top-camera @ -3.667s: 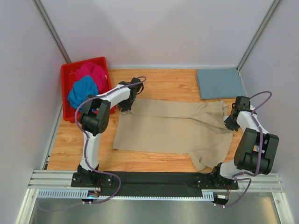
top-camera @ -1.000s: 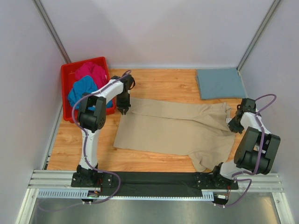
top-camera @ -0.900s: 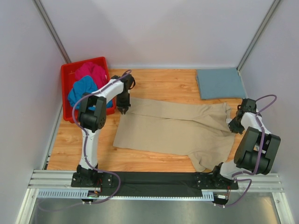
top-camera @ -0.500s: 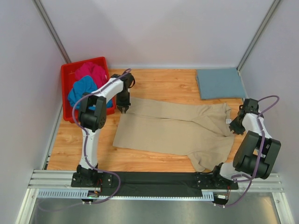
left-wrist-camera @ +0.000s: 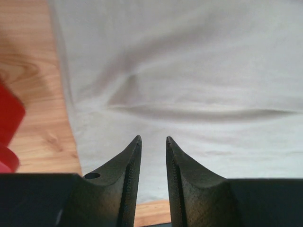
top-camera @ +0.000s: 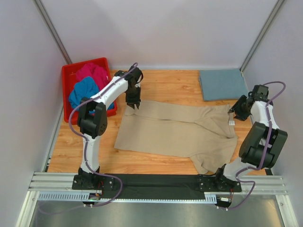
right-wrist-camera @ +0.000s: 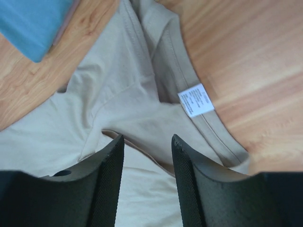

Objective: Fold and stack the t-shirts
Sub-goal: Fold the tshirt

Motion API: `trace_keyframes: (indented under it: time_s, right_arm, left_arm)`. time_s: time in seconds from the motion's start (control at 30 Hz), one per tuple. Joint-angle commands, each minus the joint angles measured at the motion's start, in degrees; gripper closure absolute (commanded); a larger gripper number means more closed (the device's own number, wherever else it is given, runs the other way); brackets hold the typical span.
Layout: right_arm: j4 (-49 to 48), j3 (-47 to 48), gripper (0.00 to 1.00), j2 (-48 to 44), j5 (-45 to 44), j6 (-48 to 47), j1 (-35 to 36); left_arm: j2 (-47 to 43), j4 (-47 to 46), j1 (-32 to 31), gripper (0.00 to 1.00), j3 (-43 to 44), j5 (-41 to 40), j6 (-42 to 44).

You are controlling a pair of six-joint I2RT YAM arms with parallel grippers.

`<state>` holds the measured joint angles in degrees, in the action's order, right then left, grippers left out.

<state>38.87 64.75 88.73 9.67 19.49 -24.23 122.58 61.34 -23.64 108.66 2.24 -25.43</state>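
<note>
Grey-blue cloth t-shirt (top-camera: 222, 84) lay folded upper right; beige cloth t-shirt (top-camera: 175, 133) centre, part-folded; two crumpled t-shirts (top-camera: 85, 93) sat in red plastic bin (top-camera: 100, 61); left tool (left-wrist-camera: 151, 138), right tool (right-wrist-camera: 147, 136) released

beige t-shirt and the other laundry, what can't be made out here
White label on the beige t-shirt: right wrist view, print too small to read.
Red bin: left wrist view, blurred, cut off by the left edge.
Grey-blue t-shirt: right wrist view, cut off by the top-left corner.
Magenta t-shirt and bright blue t-shirt: top view, bunched, shapes unclear.
</note>
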Motion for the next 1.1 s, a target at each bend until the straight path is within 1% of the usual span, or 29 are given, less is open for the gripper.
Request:
trace_keyframes:
  time_s: [0.0, 0.1, 0.3, 0.47, 0.53, 0.7, 1.07]
  right_arm:
    - [1.29, 5.03, 0.55, 3.73, 7.10, -2.87, -0.21]
    - [0.42, 3.28, 0.54, 3.21, 12.45, -4.80, 0.41]
    - [-1.08, 0.64, 0.52, 6.19, 17.83, -9.37, 1.64]
    - [-0.90, 1.25, 0.51, 9.00, 18.01, -10.70, 4.27]
    - [-0.99, 1.34, 0.50, 10.49, 16.44, -11.22, 5.41]
    - [-1.34, 1.34, 0.48, 13.04, 16.34, -12.89, 6.39]
    - [-1.43, -1.64, 0.50, 11.73, 15.99, -13.86, 9.73]
  left_arm:
    - [-6.73, -2.27, -1.76, 0.65, -3.97, 3.29, 0.47]
    - [-8.67, -3.24, -3.08, 0.65, -6.43, 3.99, 0.65]
    - [-11.57, -4.91, -4.05, 0.65, -10.39, 5.67, 0.73]
    - [-13.16, -5.44, -4.49, 0.65, -12.77, 5.76, 1.17]
    - [-13.25, -5.62, -4.49, 0.65, -13.39, 5.93, 1.08]
    - [-13.51, -5.36, -4.49, 0.65, -13.65, 5.50, 1.61]
    - [-13.78, -5.53, -4.49, 0.65, -13.39, 5.76, 1.96]
